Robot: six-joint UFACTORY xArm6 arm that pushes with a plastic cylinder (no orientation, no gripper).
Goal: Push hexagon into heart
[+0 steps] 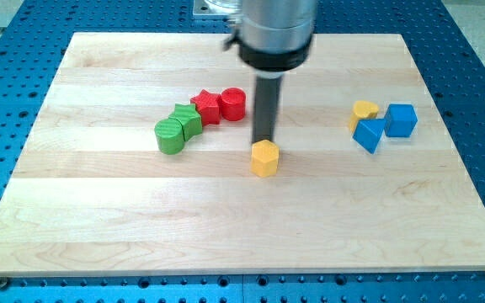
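Red cylinder (233, 103) touching red star (206, 107); green star (187, 119), green cylinder (170, 135) adjoining. Two blue blocks (401, 119) (367, 134) on bench (99, 219), view's right.

My tip (264, 140) drops behind the yellow hexagon (264, 157), so its very end and any contact there are hidden. My arm's upper housing (274, 29) is cut off by the view's top. The yellow heart (364, 109) (partly covered by a blue block (368, 135)) shows only its upper lobes.

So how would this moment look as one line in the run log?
my tip: just behind yellow hexagon | yellow heart: far right beside blue blocks | hexagon-heart: apart
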